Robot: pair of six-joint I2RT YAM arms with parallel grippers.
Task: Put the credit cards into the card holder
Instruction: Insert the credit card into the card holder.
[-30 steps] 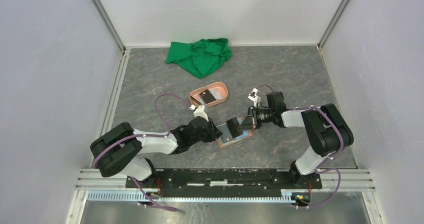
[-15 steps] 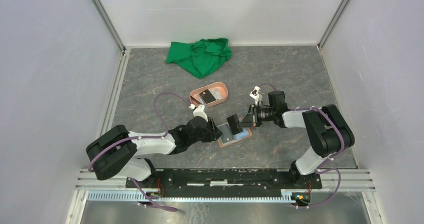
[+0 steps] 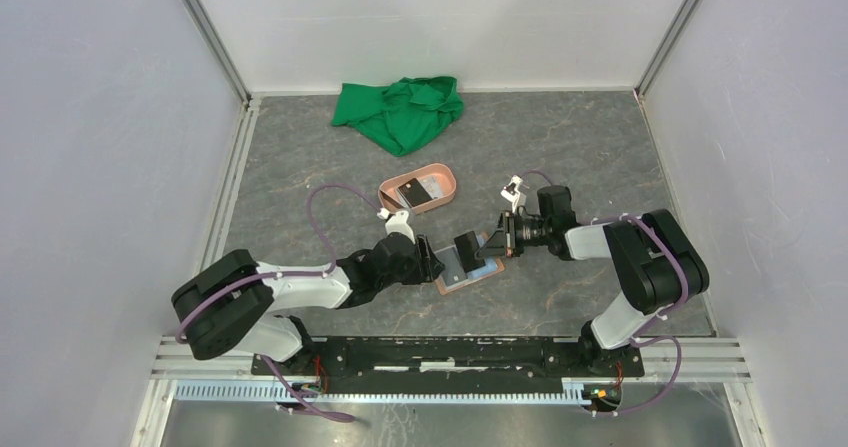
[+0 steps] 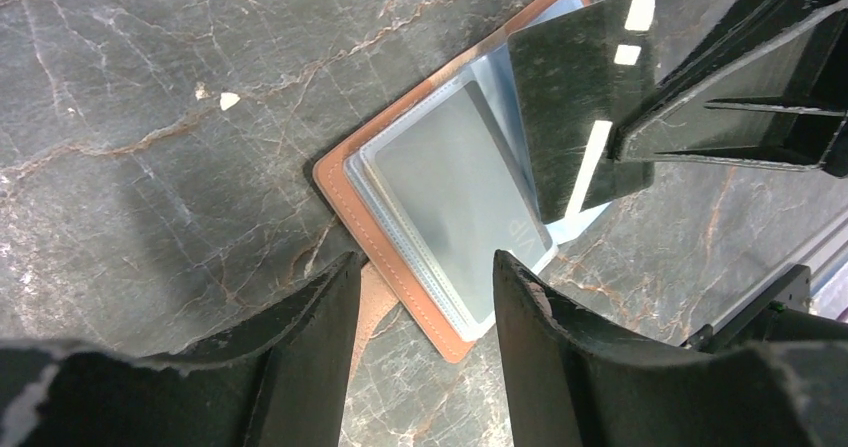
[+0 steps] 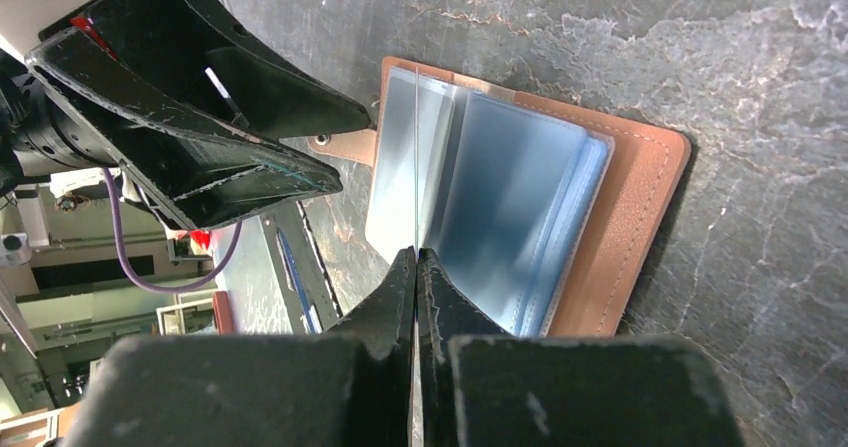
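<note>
Marbled tabletop point(image 3: 600, 147): right gripper point(image 5: 416, 252) pinches a credit card point(image 4: 575, 97), left gripper point(image 4: 425, 262) released; slide gently, probably toward eight o'clock, into card holder point(image 4: 345, 192).

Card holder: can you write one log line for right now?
left hand open by card holder | right hand shut on black card | black card tilted over open card holder

Grey marbled table point(image 3: 600, 157) with green cloth point(image 3: 400, 112) (crumpled), pink tray point(image 3: 436, 179), open card holder point(image 3: 465, 275).
</note>
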